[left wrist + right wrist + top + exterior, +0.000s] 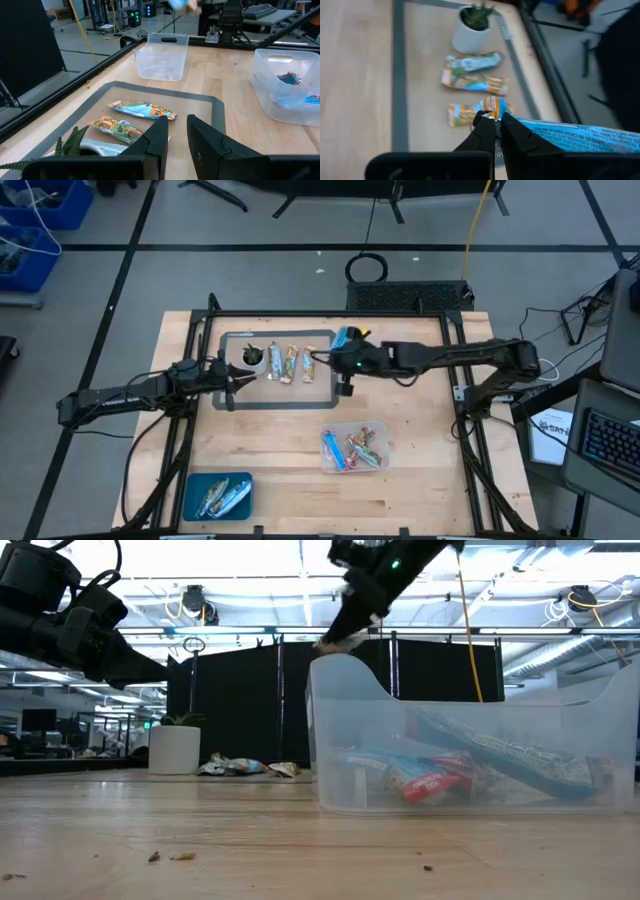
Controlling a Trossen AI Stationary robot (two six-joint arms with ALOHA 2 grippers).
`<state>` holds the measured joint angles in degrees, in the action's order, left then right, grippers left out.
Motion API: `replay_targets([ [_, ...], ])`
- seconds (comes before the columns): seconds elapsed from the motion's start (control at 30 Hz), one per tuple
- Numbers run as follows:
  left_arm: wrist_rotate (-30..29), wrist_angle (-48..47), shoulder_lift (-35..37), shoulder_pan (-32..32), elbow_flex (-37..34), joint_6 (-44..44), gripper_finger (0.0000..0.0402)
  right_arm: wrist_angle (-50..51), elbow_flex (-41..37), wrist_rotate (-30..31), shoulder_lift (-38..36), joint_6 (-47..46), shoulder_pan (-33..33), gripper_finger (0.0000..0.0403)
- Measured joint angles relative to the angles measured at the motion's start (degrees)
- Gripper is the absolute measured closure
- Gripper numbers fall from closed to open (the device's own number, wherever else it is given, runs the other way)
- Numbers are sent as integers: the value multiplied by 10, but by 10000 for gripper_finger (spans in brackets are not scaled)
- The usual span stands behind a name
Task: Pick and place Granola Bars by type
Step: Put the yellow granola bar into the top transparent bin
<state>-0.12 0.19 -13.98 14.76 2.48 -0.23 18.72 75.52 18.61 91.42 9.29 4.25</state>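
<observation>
A pale wooden table (290,450) holds a grey tray (322,397), where a white cup with a plant (252,357) stands beside three granola bars (290,363) in orange-and-blue wrappers. The right gripper (345,342), above the tray's far edge, is clenched on a blue-white bar (575,136). The left gripper (236,383) hovers at the tray's left side, fingers slightly parted, empty. A clear bin (355,447) and a blue bin (217,494) hold more bars.

Dark jointed arms (130,392); green LED, right wrist.
</observation>
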Motion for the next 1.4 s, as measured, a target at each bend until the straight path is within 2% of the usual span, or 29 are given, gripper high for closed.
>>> replay_targets([
  [0.2, 0, 0, 0, 0, 0, 0, 325, 71, 0, 100, -44, -37, -12, 401],
  [0.37, 0, 0, 0, 0, 0, 0, 325, 132, 0, 180, -49, -95, -14, 401],
  [0.6, 0, 0, 0, 0, 0, 0, 325, 214, 0, 214, -49, -163, 6, 400],
  [0.67, 0, 0, 0, 0, 0, 0, 325, 219, -1, 234, -49, -166, 10, 400],
  [0.8, 0, 0, 0, 0, 0, 0, 325, 205, -29, 236, -54, -161, 22, 401],
  [0.9, 0, 0, 0, 0, 0, 0, 325, 153, -76, 225, -77, -148, 37, 401],
  [0.97, 0, 0, 0, 0, 0, 0, 325, 113, -114, 190, -104, -142, 53, 402],
  [1.23, 0, 0, 0, 0, 0, 0, 325, -97, -254, -15, -244, -141, 146, 402],
  [1.3, 0, -1, 0, 0, 0, 0, 325, -107, -266, -47, -265, -168, 169, 402],
  [1.4, 0, -1, 0, 0, 0, 0, 325, -70, -267, -53, -275, -225, 194, 402],
])
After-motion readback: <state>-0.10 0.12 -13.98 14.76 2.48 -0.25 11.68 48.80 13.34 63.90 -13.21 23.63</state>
